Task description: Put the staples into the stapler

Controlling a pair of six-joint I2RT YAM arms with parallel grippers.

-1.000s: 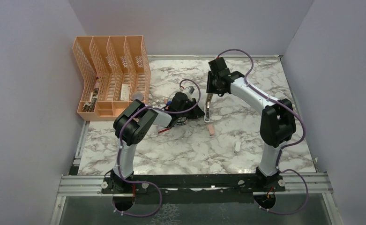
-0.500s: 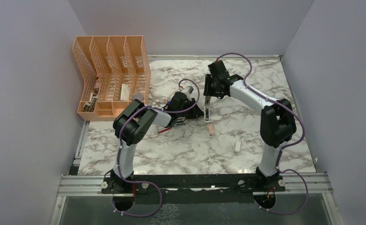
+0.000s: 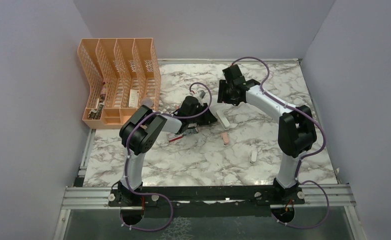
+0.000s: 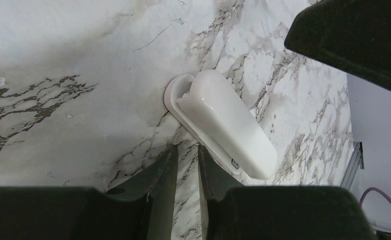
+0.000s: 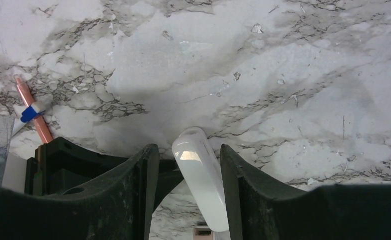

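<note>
One stapler [image 3: 224, 120] flat on table [image 3: 263, 100], long axis diagonal.

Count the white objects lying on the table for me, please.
2: the stapler in the middle, and a smaller white piece nearer the front right; others may be hidden.

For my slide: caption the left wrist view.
White stapler lying closed on the marble table, left hand's narrow-gapped fingers just short of it.

The stapler [image 3: 224, 120] now lies shut on the table [image 3: 263, 100], out of the right hand [image 3: 227, 101].
</note>
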